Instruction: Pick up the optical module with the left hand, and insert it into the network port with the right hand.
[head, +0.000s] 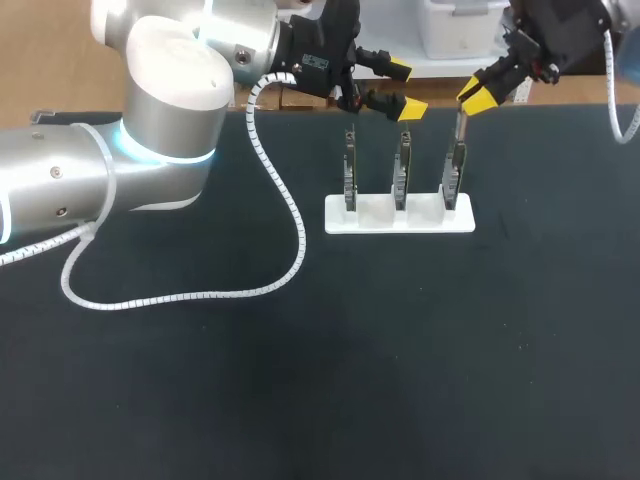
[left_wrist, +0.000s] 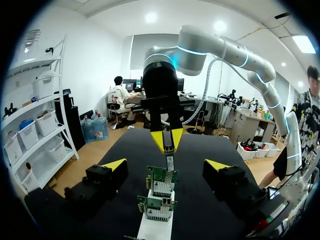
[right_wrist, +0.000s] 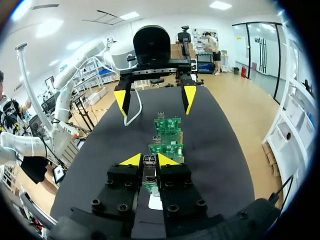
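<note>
Holds the left fingers (head: 412, 108) spread and empty above the middle board (head: 401, 175) of the white stand (head: 400, 222). Pinches the module (left_wrist: 170, 162) in the right fingers (head: 478, 97) directly over the stand's right-end board (head: 455, 178); cannot tell whether touching. Seems the insertion step. Next calls for squaring the module to that board's port and pushing straight down, gently, without tipping the stand.

Our left arm (head: 150, 120) comes in from the left, elbow bent and wrist reaching across, and our left gripper (head: 405, 88) hangs with its fingers spread wide. Our right arm (head: 565, 30) enters at the far right corner. Our right gripper (head: 477, 96) slants downward, its yellow tips pinched on the optical module (head: 459, 128).
</note>
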